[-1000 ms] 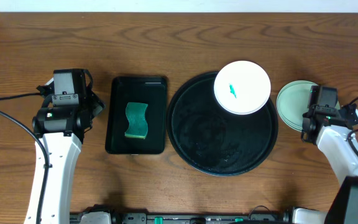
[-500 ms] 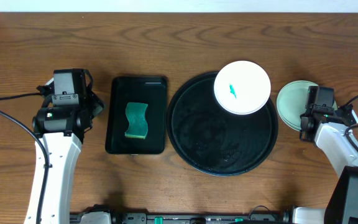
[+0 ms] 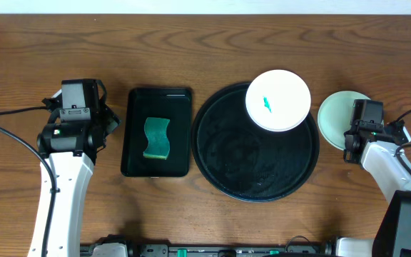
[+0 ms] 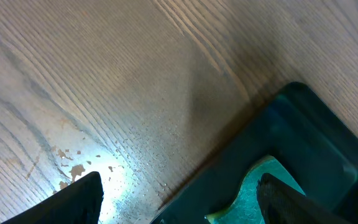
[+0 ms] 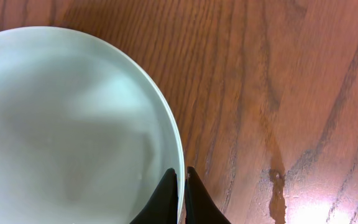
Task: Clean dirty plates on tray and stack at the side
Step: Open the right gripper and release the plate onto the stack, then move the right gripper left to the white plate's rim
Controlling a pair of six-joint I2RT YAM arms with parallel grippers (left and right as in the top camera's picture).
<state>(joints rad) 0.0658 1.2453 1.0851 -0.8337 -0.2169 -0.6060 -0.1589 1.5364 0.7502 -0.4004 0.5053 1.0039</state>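
On the wooden table (image 5: pixel 278 74), the right end effector (image 5: pixel 180 172) pinches the rim of the mint-green plate (image 5: pixel 61 124).

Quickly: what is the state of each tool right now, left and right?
Left tool: open, holding nothing.
Right tool: closed on the rim of the mint-green plate.

Black round tray (image 3: pixel 223 153), raised rim, flat on table (image 3: pixel 191 43), centre-right. On its far-right rim, overhanging: white plate (image 3: pixel 287 89), approx. level, green smear (image 3: pixel 266 104) at centre. Just right of tray, twd table's right edge: mint-green plate (image 3: pixel 334 118), flat on wood, face plain and pale.
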